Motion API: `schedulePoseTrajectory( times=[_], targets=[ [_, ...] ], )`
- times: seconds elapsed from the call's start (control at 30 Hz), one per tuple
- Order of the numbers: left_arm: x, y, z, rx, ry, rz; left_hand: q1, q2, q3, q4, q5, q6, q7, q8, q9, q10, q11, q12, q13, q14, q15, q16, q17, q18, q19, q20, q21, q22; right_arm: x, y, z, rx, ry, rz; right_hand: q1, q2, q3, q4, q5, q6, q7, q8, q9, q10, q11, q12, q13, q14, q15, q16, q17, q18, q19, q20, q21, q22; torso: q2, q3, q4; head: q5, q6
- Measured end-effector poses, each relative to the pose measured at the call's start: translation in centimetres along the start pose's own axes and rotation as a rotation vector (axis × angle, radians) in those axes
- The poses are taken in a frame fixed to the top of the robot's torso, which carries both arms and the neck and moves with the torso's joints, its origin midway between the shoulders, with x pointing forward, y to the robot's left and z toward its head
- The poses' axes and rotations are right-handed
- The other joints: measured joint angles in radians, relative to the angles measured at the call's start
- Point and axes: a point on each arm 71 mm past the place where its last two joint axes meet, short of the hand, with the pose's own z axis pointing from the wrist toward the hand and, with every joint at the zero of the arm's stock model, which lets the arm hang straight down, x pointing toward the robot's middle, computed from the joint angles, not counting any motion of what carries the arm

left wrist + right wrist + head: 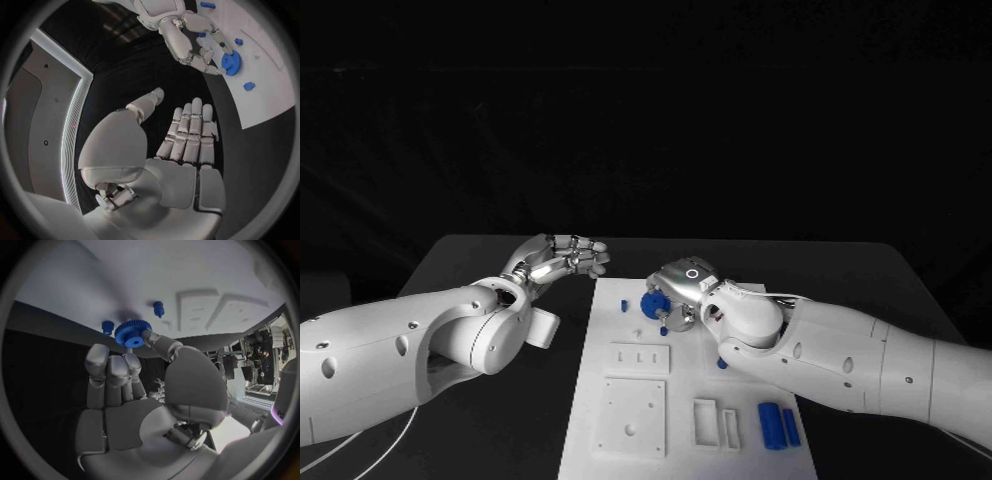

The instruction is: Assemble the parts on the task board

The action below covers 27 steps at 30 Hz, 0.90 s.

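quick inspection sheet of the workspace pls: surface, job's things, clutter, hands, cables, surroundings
Surface: black table, white task board in the middle.
Job's things: blue gear pinched in the right hand above the board; three small blue pegs stand in the board; two blue cylinders lie at its near right.
Clutter: nothing seen.
Hands: right hand holds the gear; left hand off the board's left edge, fingers apart, holding nothing.
Cables: thin white ones at both arms.
Surroundings: dark.
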Motion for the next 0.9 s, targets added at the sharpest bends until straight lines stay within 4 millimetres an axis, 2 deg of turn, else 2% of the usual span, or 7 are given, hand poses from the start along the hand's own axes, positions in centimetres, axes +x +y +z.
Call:
schedulePoseTrajectory(
  times=[0.3,0.63,0.77,0.9],
  targets=[
    [-0.02,0.00,0.00,0.000,0.000,0.000,0.000,0.000,0.000,0.000,0.000,0.000,0.000,0.000,0.000,0.000,0.000,0.000,0.000,0.000,0.000,0.000,0.000,0.000,0.000,0.000,0.000,0.000,0.44,-0.29,0.05,0.006,0.011,-0.015,-0.003,-0.003,0.000,0.000,0.000,0.000,0.000,-0.003,0.000,0.000,0.000,0.000,-0.002,0.000,0.000,0.000,0.000,0.000,0.000,0.000,0.004,0.000,-0.001,0.0003,-0.0028,0.004,-0.001],
    [-0.02,0.01,0.00,-0.001,-0.001,0.000,0.000,0.000,0.000,0.000,0.000,0.000,0.000,0.000,0.000,0.000,0.000,0.000,0.000,0.000,0.000,-0.004,0.000,0.000,0.000,0.000,0.000,0.000,0.60,-0.47,0.16,0.012,0.014,-0.022,0.002,-0.008,0.000,0.000,0.000,0.000,0.000,-0.008,0.000,0.000,0.000,-0.009,-0.010,0.000,0.001,-0.004,0.001,0.000,0.000,0.000,0.004,0.000,-0.001,0.0006,-0.0029,0.004,-0.004],
    [0.01,0.01,0.01,-0.001,0.000,0.000,0.000,0.000,0.000,0.000,0.000,0.000,0.000,0.000,0.000,0.000,0.000,0.000,0.000,0.000,0.000,-0.004,0.000,0.000,0.000,0.000,0.000,0.000,0.64,-0.41,0.24,0.013,0.014,-0.021,0.002,-0.008,-0.005,0.003,0.000,0.001,0.000,-0.020,0.008,-0.008,0.008,-0.023,-0.018,0.002,0.002,-0.007,0.001,0.000,0.002,0.002,0.004,0.000,-0.001,0.0007,-0.0029,0.005,-0.004],
    [0.00,0.01,0.02,-0.001,0.000,0.000,0.000,0.000,0.000,0.000,0.000,0.000,0.000,0.000,0.000,0.000,0.000,0.000,0.000,0.000,0.000,-0.004,0.000,0.000,0.000,0.000,0.000,0.001,0.78,-0.47,0.27,0.016,0.018,-0.021,0.002,-0.008,-0.020,-0.006,0.000,-0.017,0.018,-0.037,0.006,-0.015,0.015,-0.030,-0.027,0.002,0.002,-0.008,0.002,0.000,0.002,0.002,0.004,0.000,-0.001,0.0007,-0.0030,0.005,-0.004]
  ],
)
